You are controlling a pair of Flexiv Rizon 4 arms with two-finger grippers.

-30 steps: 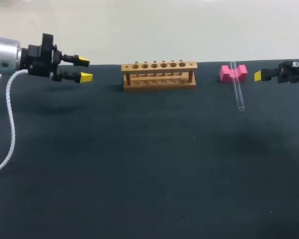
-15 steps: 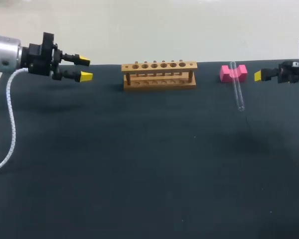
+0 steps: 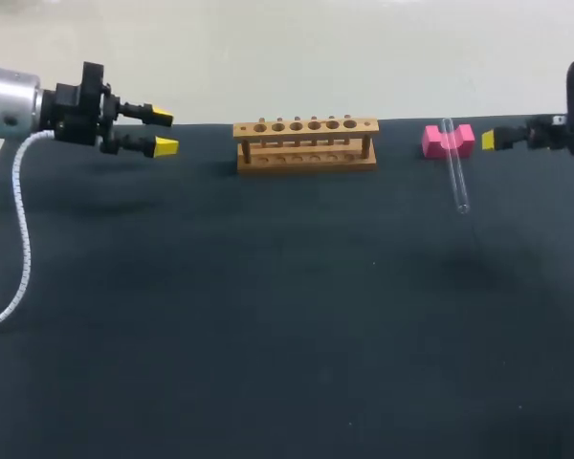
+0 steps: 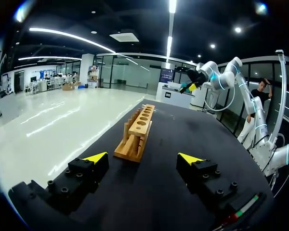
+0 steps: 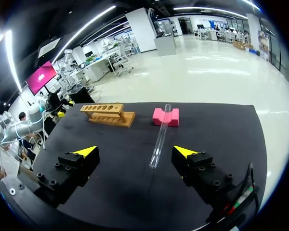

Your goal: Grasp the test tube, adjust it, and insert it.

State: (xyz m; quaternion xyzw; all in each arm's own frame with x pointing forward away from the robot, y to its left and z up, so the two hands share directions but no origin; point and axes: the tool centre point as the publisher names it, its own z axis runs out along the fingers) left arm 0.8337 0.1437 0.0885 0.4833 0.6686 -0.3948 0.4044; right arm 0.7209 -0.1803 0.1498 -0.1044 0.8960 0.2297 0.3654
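Your right fingers (image 5: 86,151) just nudged inward, closer to clear glass test tube (image 5: 160,137); wide open, empty. Tube lies on black surface (image 3: 268,316), top end on pink foam block (image 5: 165,117), off to right of wooden six-hole rack (image 5: 107,114). Your left fingers (image 4: 96,158) open too, idle. Grasp approach probably starting.

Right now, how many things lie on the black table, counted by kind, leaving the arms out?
Clear glass test tube: 1
Pink notched block: 1
Light wooden test-tube rack: 1
Total: 3
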